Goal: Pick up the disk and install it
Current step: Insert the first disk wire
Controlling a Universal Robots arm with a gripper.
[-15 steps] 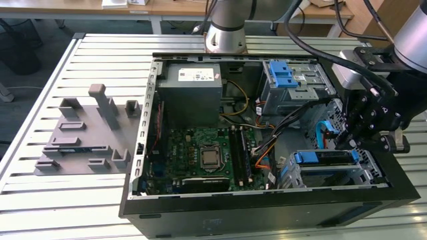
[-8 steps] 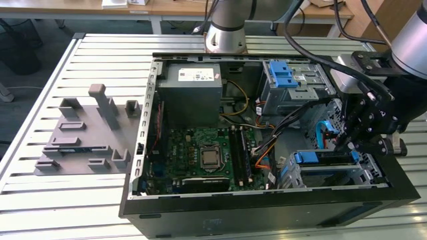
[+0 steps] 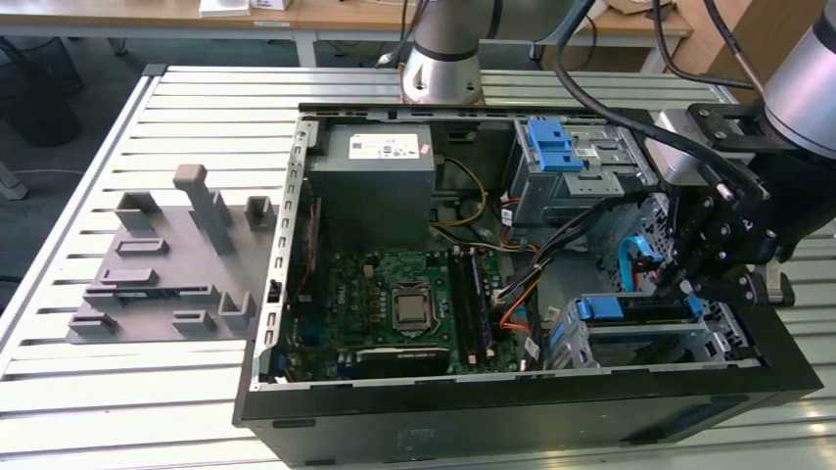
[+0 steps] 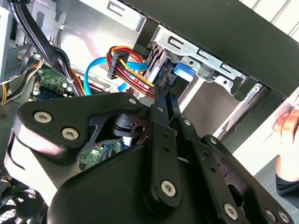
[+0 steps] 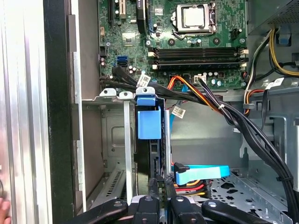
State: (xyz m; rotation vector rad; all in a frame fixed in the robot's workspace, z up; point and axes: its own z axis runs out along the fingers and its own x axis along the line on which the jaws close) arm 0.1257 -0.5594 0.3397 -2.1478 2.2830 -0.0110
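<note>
Fingers (image 5: 148, 207) sit close together, only a thin gap, pinching the rear edge of the disk (image 5: 156, 161) in the first wrist view. gripper (image 5: 164, 193) is down in the lower corner of the computer case (image 3: 523, 406), at the exterior view's right

disk stands on edge inside the drive cage (image 5: 114, 140), slotted between the cage's metal walls, blue frame (image 5: 149, 122) on its far end

blue data cable (image 5: 201, 172) and a red/yellow/black power lead (image 5: 189, 186) lie right beside the fingertips; same bundle shows in the second wrist view (image 4: 126, 70) just past the gripper. can't tell if either is plugged into the disk

person's hand (image 4: 287, 123) outside the case wall, near the cage

black cable bundle (image 5: 233, 116) crosses above the cage toward the motherboard (image 5: 196, 46), CPU in its socket (image 5: 194, 16), two memory slots beside it

farther back in the case: second cage with a blue latch (image 3: 549, 147), grey power supply (image 3: 379, 181) in the corner

outside the case, a grey fixture (image 3: 170, 264) lies on the slatted table (image 3: 196, 98), well apart from the arm
</note>
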